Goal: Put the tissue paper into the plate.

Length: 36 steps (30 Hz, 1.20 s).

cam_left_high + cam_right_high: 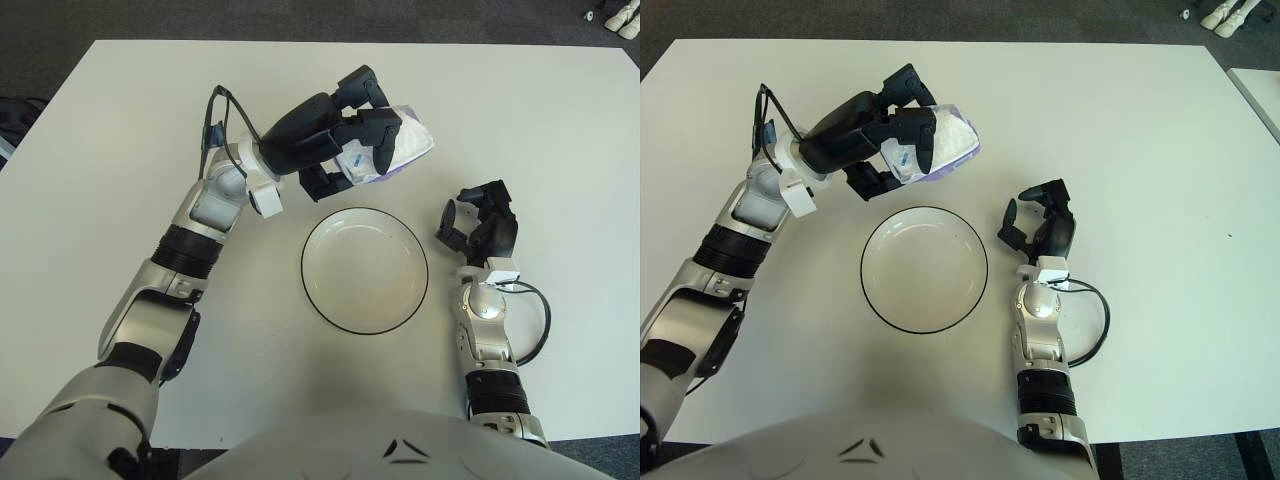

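In the left eye view, the left hand (345, 140) is raised over the white table (120, 120), its dark fingers (385, 130) clamped around the tissue paper (405, 150), a soft white pack with a purple-tinted wrapper that sticks out to the right of the fist. The pack hangs beyond the far rim of the plate (320, 295), a little toward its right side, and does not touch it; the plate is a round white dish with a thin dark edge and nothing lies in it. A dark cable (215, 125) loops off the wrist of that arm. The right hand (480, 222) shows just to the right of the plate, apart from it, with its fingers curled loosely inward and nothing between them; a black cable (535, 320) curves out from the forearm below it. In the right eye view, the same scene sits shifted leftward: the left hand (885, 135) grips the tissue paper (950, 142) in a closed hold, the pack again showing above the plate's (880, 300) far edge, and whether it is directly over the dish or just behind it I cannot tell. The right hand (1040, 227) shows beside the plate's right rim, curled and holding nothing, on the table (1160, 130).
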Available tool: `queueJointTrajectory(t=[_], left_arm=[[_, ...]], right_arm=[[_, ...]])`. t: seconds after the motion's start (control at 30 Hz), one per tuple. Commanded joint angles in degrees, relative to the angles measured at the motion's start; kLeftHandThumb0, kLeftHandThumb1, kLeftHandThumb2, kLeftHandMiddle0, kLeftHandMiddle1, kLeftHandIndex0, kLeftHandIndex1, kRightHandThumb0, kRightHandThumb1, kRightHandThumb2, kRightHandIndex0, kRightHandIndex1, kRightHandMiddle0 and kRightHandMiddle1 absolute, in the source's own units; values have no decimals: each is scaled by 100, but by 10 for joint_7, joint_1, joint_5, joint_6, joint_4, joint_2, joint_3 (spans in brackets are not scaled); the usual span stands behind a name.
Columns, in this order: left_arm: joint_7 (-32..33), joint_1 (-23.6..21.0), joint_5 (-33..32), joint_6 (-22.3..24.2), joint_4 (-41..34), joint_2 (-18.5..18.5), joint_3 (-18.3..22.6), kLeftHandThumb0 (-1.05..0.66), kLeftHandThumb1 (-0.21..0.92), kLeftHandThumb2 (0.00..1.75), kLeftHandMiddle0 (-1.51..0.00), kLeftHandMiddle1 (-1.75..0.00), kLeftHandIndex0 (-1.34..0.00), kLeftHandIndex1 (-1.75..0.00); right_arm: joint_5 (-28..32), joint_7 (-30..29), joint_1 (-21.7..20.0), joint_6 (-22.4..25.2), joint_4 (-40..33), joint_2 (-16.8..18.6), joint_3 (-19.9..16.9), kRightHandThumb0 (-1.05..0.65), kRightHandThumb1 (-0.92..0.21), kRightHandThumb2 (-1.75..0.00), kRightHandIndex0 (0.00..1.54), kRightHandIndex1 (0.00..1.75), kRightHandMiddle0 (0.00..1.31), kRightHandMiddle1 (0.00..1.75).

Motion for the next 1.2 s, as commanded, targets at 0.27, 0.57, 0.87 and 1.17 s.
queueJointTrajectory(t=[0.27, 0.57, 0.87, 1.17], left_arm=[[-78, -4, -29, 9, 25, -8, -22, 0, -8, 174, -92, -175, -72, -164], [-63, 6, -4, -34, 54, -22, -14, 0, -7, 175, -91, -173, -66, -174], [-75, 5, 12, -44, 64, -20, -23, 0, -8, 175, -94, -167, -67, -175], [-80, 1, 28, -49, 75, -19, -32, 0, -9, 175, -95, -166, -68, -175]], right_arm=[[-21, -5, 84, 14, 44, 18, 13, -42, -49, -111, 50, 135, 47, 175], [-25, -6, 93, 15, 28, 20, 18, -40, -57, -101, 49, 131, 41, 175], [-36, -11, 100, 20, 18, 19, 22, -39, -62, -94, 49, 129, 37, 175], [-37, -11, 104, 25, 11, 20, 24, -39, -63, -93, 48, 129, 37, 175]])
